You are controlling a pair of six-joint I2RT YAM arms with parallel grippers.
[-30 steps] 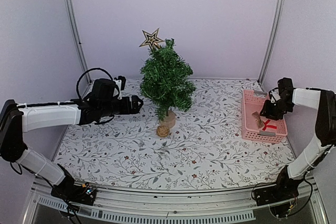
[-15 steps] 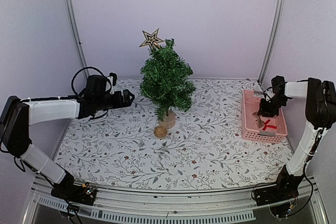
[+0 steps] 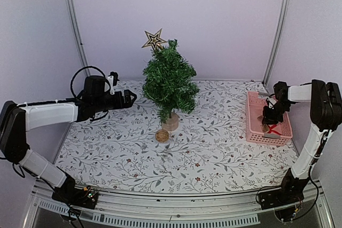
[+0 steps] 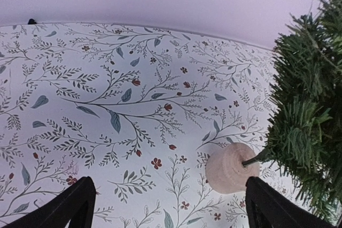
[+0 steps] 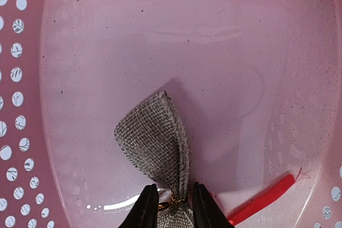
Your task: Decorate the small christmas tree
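Spotted the small christmas tree upright at the back-middle of the floral table, w/ a star sitting by its tip. Noticed a small round ball on the cloth just in front of the wooden disc base; touching or not, couldn't tell tbh.

Found the left gripper out to the tree's left, apart from the branches, jaws spread wide w/ nothing between them. Got only cloth, base and lower branches on the left wrist cam.

Caught the right gripper down inside the pink basket at the far right, fingers closing around the knot of a burlap bow, w/ a red bit lying just beside.

Judged the tree light and a bit top-heavy: soft bendy needle branches, thin trunk, so prob easy to tip w/ a sideways shove. Figured best not to grab the foliage at all. Would steady it by the base or low on the trunk if needed, then hang stuff on outer branch tips from above, gently. Reckoned the bow floppy and v. light too, so rated a pinch at the knot as the right hold.
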